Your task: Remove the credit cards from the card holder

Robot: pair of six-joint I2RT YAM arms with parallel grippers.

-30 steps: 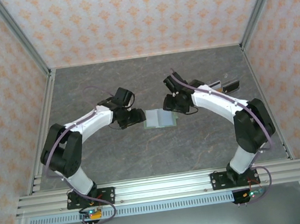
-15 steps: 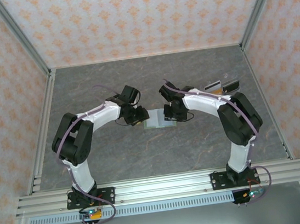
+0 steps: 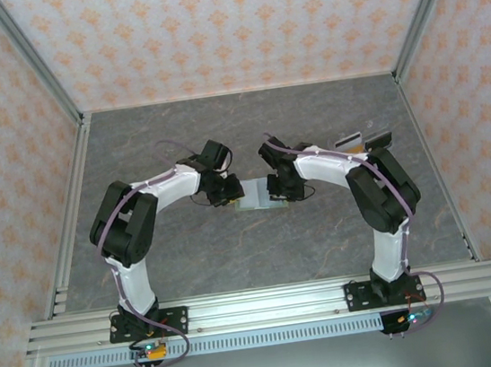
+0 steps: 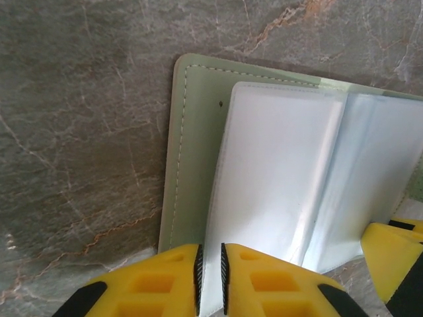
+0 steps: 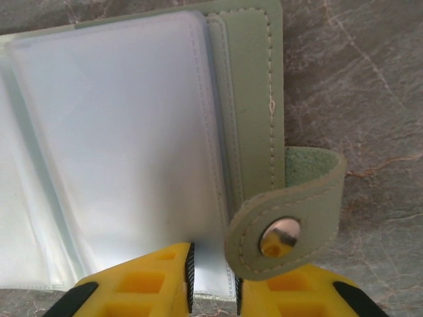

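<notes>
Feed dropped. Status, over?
Left gripper closing on clear sleeve of sage-green folding card holder. Right gripper astride opposite sleeve edge. Green snap strap overlaps its finger.

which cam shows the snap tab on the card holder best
The right wrist view: the snap tab sits close up, folded onto the card holder cover's edge, metal stud plain. Top external gives the holder as a small pale patch; left wrist shows its far cover and clear sleeves.

Left arm (image 3: 161,192) and right arm (image 3: 334,165): white shells, black joints, thin purple cables (image 3: 166,143) looped along. Fingers (image 4: 152,287) yellow with black ribbed pads (image 4: 197,281). Bases (image 3: 146,323) black.
</notes>
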